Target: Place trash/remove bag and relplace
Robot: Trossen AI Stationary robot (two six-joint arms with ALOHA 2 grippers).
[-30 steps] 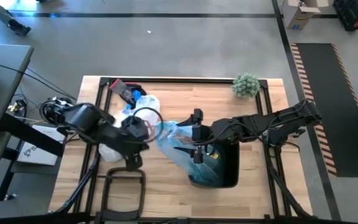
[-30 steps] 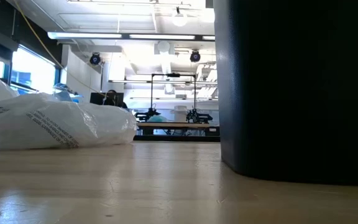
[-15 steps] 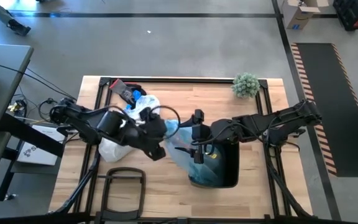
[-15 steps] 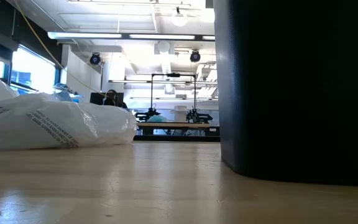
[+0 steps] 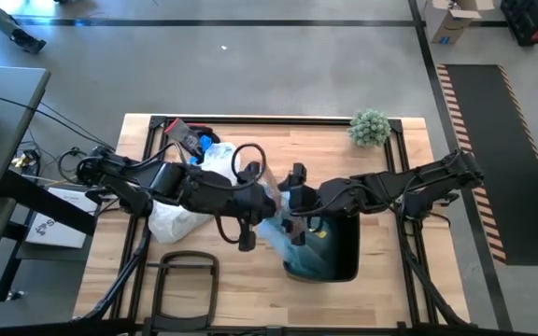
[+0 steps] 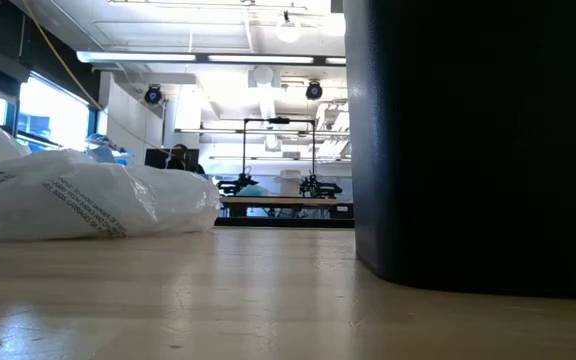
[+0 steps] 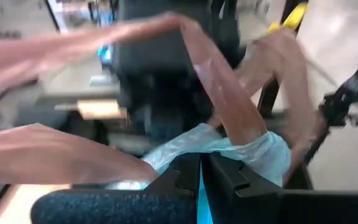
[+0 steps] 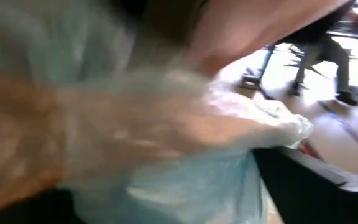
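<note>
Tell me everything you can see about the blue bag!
The blue bag is thin, crinkly, see-through light-blue plastic. It drapes over the rim of the black bin and partly hangs inside. The left gripper is shut on a bunch of it, with reddish tie strips stretching away. The right gripper is right beside it.

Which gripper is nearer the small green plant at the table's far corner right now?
Right. The right gripper sits at the black bin's rim by the blue bag, closer to the plant. The left gripper is beyond it, at the bag's other side.
</note>
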